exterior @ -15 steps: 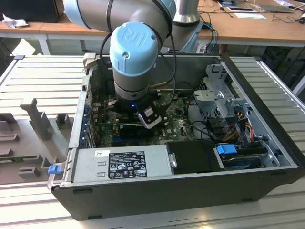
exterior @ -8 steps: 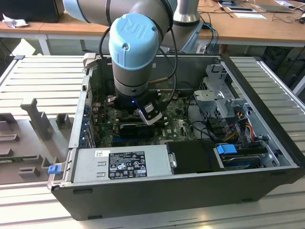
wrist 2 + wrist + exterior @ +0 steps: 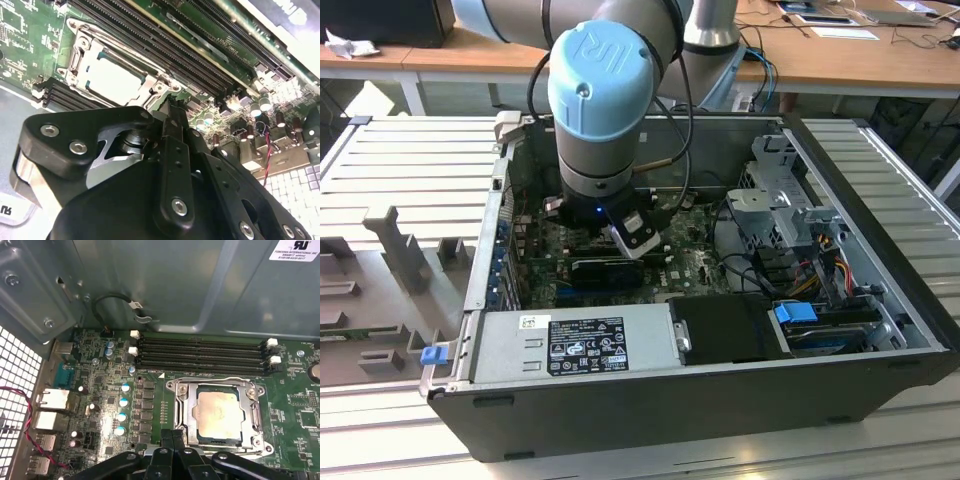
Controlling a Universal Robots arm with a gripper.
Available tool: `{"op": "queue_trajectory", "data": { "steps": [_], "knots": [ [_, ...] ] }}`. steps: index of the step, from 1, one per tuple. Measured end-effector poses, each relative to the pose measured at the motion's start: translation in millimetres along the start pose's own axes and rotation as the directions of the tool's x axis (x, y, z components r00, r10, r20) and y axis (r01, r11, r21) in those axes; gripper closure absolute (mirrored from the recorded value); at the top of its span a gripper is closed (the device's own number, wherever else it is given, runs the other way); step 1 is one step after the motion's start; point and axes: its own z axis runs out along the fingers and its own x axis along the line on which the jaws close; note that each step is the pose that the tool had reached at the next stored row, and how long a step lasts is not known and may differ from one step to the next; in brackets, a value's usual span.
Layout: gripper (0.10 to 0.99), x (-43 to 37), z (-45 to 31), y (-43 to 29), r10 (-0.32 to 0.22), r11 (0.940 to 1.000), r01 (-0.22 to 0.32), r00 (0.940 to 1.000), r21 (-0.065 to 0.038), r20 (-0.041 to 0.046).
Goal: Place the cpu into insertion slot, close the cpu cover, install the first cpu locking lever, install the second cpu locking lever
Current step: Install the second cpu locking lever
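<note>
First wrist view: one cpu (image 3: 217, 412), four memory slots (image 3: 200, 351).

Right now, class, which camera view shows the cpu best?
The first wrist view: the cpu lies nearly face-on, fully visible inside its socket frame. The second wrist view shows it tilted, above the gripper. In the exterior view the arm covers it.

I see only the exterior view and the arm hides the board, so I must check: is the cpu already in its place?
Observer: Yes. In the first wrist view the cpu lies flat in the insertion slot.
Operator: And the cpu cover?
Observer: The cpu cover is down, its frame flat around the chip.
Operator: Do the fingers hold something?
Observer: No. The fingers are shut and empty, their tips beside the cover's edge.
</note>
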Motion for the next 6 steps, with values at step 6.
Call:
{"op": "queue_trajectory", "data": {
  "steps": [6],
  "knots": [
    [0.980, 0.0, -0.9, 0.4, 0.000, 1.0000, 0.000, 1.0000, -0.001, 0.0000]
  ]
}}
